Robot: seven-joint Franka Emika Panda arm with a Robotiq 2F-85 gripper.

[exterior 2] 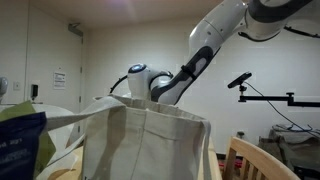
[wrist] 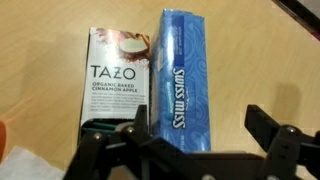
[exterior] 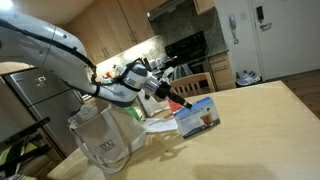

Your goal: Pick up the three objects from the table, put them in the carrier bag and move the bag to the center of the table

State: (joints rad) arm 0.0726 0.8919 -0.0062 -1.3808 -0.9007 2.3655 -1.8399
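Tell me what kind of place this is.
Most likely a home kitchen: wooden wall cabinets, a black stove and a steel fridge stand behind the pale wood table.

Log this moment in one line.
gripper: open, empty | in front of it: Swiss Miss carton, Tazo box alongside, on table | carrier bag: standing on table

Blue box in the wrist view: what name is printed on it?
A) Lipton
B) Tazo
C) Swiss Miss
C: the blue box has "Swiss Miss" printed along its length, while "Tazo" is on the white box lying right beside it.
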